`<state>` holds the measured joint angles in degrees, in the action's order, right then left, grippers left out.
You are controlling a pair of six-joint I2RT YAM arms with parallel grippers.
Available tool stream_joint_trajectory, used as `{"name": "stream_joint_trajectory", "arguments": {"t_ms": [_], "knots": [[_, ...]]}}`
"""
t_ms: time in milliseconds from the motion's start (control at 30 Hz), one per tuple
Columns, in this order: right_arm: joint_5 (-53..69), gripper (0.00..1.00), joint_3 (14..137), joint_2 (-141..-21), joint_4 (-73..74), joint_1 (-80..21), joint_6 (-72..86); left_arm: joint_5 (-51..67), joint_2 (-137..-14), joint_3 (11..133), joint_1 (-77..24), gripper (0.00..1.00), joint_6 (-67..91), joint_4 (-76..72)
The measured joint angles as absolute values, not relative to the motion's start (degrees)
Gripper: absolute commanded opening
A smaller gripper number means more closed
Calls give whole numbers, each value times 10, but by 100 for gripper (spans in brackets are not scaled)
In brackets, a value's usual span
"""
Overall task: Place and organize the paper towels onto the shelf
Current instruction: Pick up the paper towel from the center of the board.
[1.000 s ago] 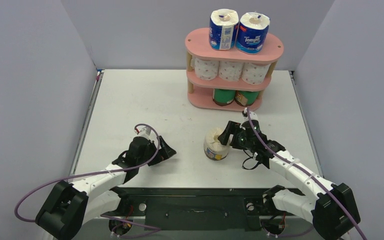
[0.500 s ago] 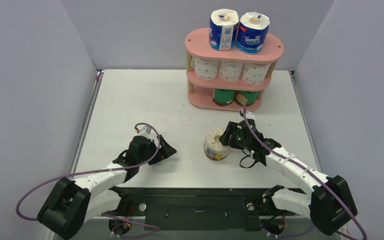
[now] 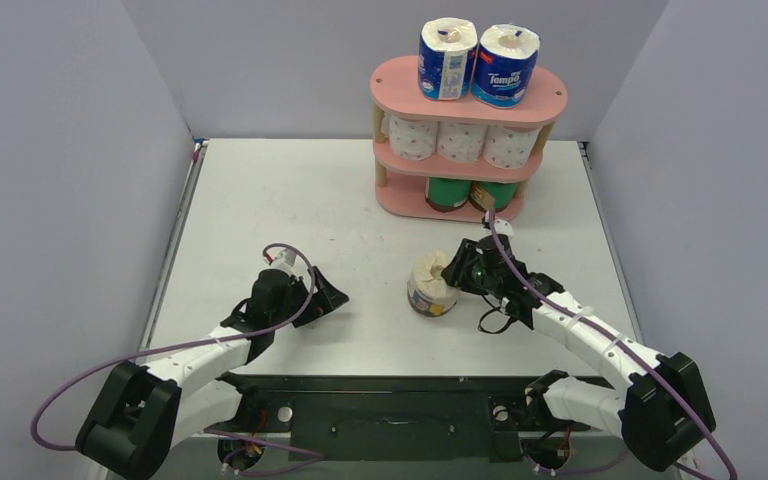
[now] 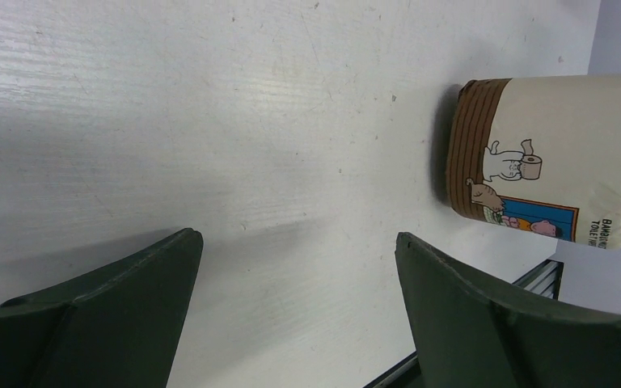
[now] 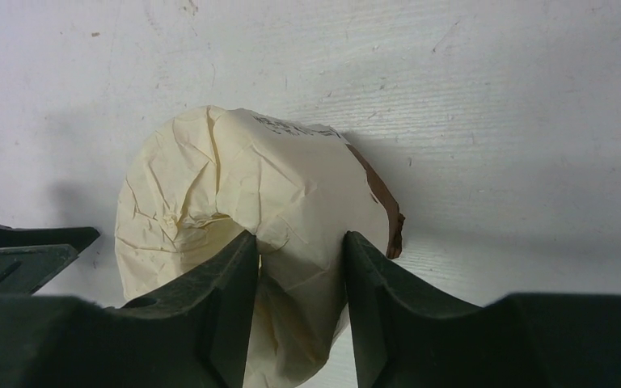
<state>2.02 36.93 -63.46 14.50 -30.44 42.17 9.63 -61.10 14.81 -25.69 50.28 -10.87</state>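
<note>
Beyond the right claw (image 3: 457,272), toward the back wall, stands the pink shelf (image 3: 400,75), and from where I stand every tier holds something. Two blue-white printed rolls (image 3: 447,58) stand upright side by side on the top board. Three white rolls with pink dots (image 3: 460,142) fill the middle board in a row, and two green-wrapped rolls (image 3: 447,192) sit side by side on the bottom board. That makes seven on the rack. The eighth, the cream-wrapped roll (image 3: 430,285), sits on the table (image 3: 290,200) right at the right claw's tips, well short of the shelf. The claw is clenched on it: in its wrist view the two fingers (image 5: 218,275) pinch the crinkled top wrap and part of the roll's wall between them, and one finger seems to sit in the hollow of the core. Off to that claw's left, past the roll, the left claw (image 3: 325,298) hangs low over the table with its jaws spread wide and nothing between them. The cream roll lies ahead of it and off to one side, touching neither finger.
</note>
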Motion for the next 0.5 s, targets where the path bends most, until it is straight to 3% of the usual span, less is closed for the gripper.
{"name": "stream_joint_trajectory", "arguments": {"t_ms": [500], "knots": [[-33, 35, 445, -665, 128, -304, 489, 112, -578, 145, -239, 88, 500, -95]]}}
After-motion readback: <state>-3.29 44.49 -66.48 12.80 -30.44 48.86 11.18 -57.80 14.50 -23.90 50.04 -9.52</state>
